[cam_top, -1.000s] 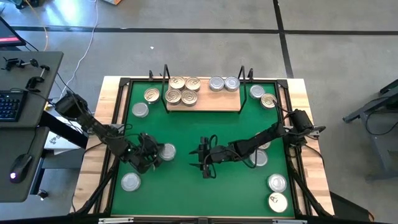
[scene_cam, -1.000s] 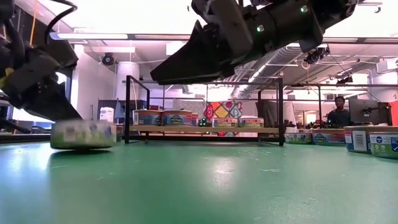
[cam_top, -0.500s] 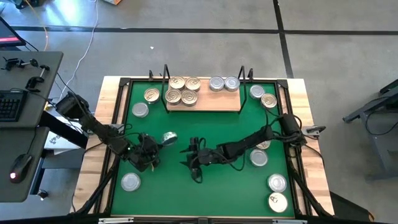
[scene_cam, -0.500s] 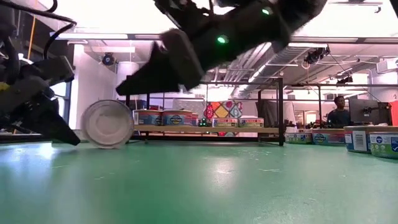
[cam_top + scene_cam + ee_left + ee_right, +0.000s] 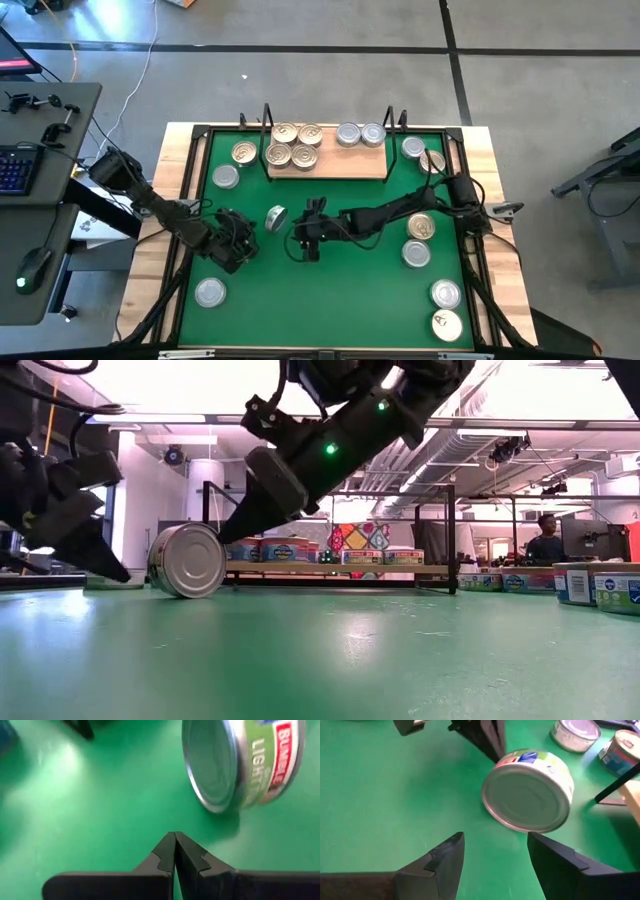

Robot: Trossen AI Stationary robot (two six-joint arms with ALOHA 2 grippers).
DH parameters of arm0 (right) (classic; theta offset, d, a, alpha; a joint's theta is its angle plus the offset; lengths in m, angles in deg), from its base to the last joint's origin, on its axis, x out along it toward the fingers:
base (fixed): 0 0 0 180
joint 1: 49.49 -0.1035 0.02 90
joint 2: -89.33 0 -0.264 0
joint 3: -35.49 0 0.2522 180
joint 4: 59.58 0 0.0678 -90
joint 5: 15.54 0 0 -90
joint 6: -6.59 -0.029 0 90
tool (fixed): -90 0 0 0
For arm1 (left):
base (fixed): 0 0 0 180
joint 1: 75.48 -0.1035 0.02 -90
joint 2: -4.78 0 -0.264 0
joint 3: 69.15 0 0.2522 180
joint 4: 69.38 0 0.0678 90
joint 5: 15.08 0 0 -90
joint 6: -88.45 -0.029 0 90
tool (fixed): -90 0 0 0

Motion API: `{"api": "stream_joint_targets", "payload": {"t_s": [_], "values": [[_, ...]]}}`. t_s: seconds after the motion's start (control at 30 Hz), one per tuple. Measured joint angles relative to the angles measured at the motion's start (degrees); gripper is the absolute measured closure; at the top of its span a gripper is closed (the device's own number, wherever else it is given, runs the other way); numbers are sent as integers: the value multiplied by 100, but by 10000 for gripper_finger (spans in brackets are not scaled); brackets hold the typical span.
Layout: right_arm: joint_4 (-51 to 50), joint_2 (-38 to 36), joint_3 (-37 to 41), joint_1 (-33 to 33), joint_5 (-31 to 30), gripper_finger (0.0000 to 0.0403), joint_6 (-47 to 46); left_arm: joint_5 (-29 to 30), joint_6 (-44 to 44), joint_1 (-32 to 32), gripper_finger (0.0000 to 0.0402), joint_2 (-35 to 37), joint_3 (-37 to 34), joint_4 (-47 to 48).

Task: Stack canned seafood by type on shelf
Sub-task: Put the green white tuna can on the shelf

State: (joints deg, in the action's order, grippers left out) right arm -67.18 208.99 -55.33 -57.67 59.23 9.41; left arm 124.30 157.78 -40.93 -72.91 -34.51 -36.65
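A silver tin (image 5: 275,216) stood on its edge on the green mat (image 5: 330,300), near the shelf (image 5: 326,165). The left claw (image 5: 243,243) was pinched tight beside it. The right claw (image 5: 302,236) was wide, holding nothing.

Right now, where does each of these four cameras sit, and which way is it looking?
High view: overhead, straight down on the green mat, shelf and both arms.
Low view: at tabletop height, level across the mat to the shelf; both grippers flank a tipped tin.
Left wrist view: past the shut left gripper toward that tin.
Right wrist view: past the open right gripper at it.
All four share the tin.
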Motion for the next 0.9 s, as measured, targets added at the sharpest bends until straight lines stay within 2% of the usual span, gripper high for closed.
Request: {"api": "stream_joint_targets", "payload": {"t_s": [0.1,0.2,0.33,0.5,0.77,0.9], "values": [[17,2,0,38,3,190,0,492,-859,-93,401,-29,-134,-797],[-4,-1,1,55,3,190,4,612,-1747,-167,401,-33,-189,-1657],[-155,-1,2,48,3,190,-3,244,-2613,-117,401,-33,-200,-2683],[-453,-1,4,16,-19,190,-312,-131,-3259,88,401,-33,-198,-3661],[-334,-1,9,34,24,190,-912,149,-2860,275,401,14,-197,-3618],[-333,-1,9,108,34,188,-946,124,-2084,121,401,74,-191,-2874]]}}
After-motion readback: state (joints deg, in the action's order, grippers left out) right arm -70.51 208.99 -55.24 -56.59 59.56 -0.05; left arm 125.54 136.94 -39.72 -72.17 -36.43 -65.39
